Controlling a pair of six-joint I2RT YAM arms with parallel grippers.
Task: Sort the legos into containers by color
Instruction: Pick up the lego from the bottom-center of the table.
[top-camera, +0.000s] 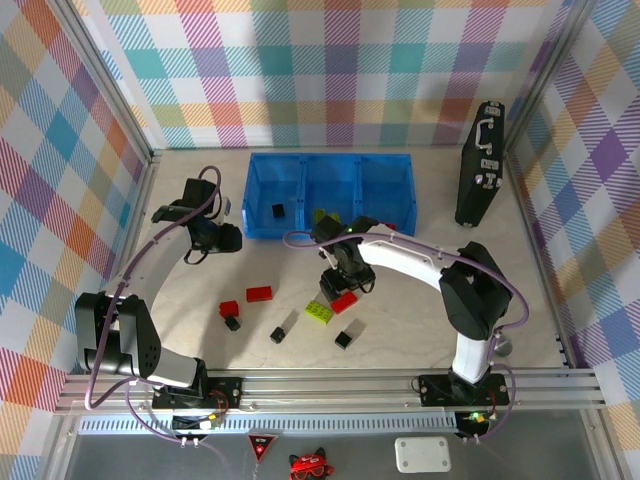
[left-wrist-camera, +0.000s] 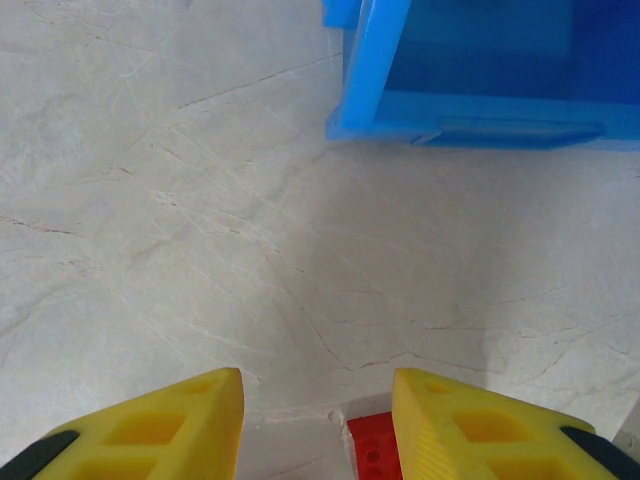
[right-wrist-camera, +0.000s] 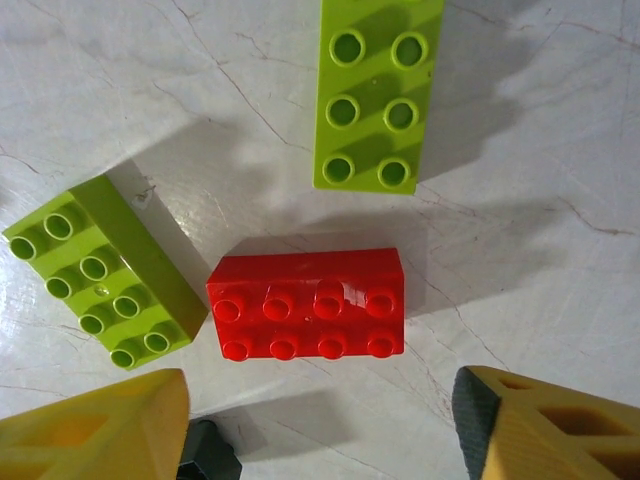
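**Right gripper (right-wrist-camera: 320, 405) spread wide and empty over a red brick (right-wrist-camera: 307, 303) — sorting under way.**

The red brick lay flat on the table (top-camera: 420, 300) just ahead of the yellow fingertips, with one lime brick (right-wrist-camera: 100, 265) touching its left corner and another (right-wrist-camera: 375, 95) just beyond. The left gripper (left-wrist-camera: 318, 405) hung beside the left end of the containers (top-camera: 300, 232), jaws partly closed. A sliver of red showed between them, but I could not tell if it was gripped. In the bin, a black lego (top-camera: 278, 210) sat in the left compartment, lime in the middle, and possibly red on the right. About seven legos lay loose on the table. Bare table ran from the pile to the bin's front wall — a rim to be cleared from above. The black case (top-camera: 480, 165) stood well apart.
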